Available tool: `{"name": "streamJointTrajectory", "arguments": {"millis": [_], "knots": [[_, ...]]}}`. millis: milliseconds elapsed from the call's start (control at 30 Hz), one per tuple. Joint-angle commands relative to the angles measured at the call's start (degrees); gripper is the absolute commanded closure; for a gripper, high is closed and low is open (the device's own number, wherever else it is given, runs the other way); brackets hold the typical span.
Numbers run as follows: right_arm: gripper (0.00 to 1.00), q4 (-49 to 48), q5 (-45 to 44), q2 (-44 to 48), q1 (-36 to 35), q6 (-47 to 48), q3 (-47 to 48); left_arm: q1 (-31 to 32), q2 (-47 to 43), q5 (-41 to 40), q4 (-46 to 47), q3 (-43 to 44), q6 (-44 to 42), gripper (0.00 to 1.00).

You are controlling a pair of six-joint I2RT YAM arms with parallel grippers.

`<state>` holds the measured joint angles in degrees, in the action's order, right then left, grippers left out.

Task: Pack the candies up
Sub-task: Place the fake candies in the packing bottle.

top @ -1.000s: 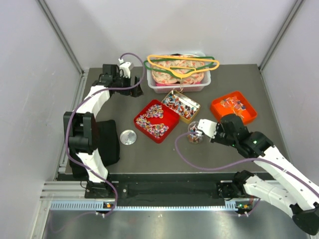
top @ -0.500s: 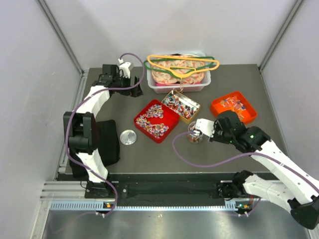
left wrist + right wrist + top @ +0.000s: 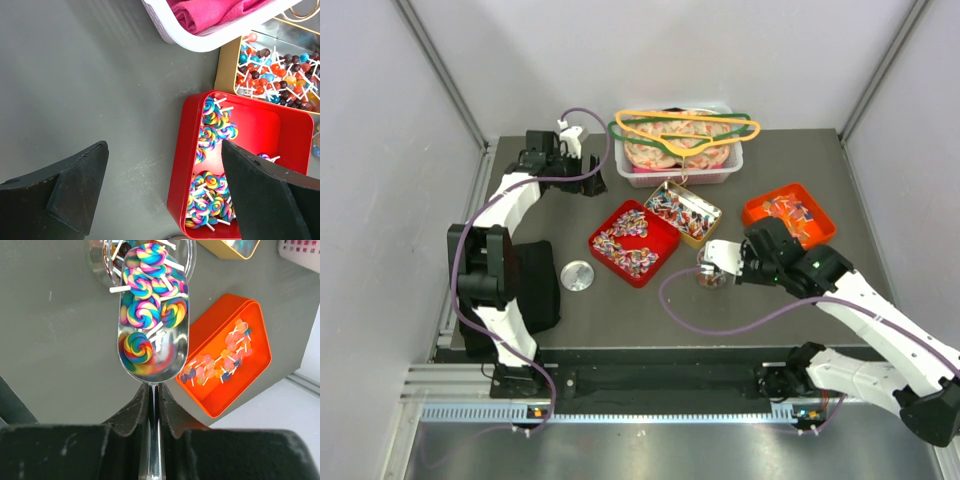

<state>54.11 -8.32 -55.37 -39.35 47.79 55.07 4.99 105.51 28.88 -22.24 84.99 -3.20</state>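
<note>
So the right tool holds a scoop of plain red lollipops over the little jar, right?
Not quite: the lollipops in the scoop are rainbow swirls, not plain red, as the right wrist view shows. The right tool does hold it over the little jar.

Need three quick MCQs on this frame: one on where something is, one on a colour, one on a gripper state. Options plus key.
1. The right gripper holds a loaded scoop. Its tip is:
A. over the glass jar
B. in the white basket
C. on the round lid

2. The tray holding swirl lollipops is:
A. green
B. red
C. blue

3. The left gripper is:
A. shut on a lollipop
B. open, holding nothing
C. shut on a hanger

Key:
1 A: in the right wrist view the scoop's tip overlaps the glass jar's rim.
2 B: the tray's walls and floor are red.
3 B: its fingers stand wide apart above the table, with nothing between them.
</note>
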Motion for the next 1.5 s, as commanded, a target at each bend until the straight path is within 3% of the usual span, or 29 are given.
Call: {"name": "streamJointTrajectory", "arguments": {"millis": [0, 1467], "knots": [[1.0, 0.56, -1.0, -0.61, -0.81, 2.21, 4.17, -0.25, -2.24, 0.03, 2.02, -0.26, -0.58, 0.01], [1.0, 5.92, -13.48, -8.08, -7.14, 12.24, 9.35, -0.42, -3.03, 0.74, 2.46, -0.79, -0.4, 0.01]]}}
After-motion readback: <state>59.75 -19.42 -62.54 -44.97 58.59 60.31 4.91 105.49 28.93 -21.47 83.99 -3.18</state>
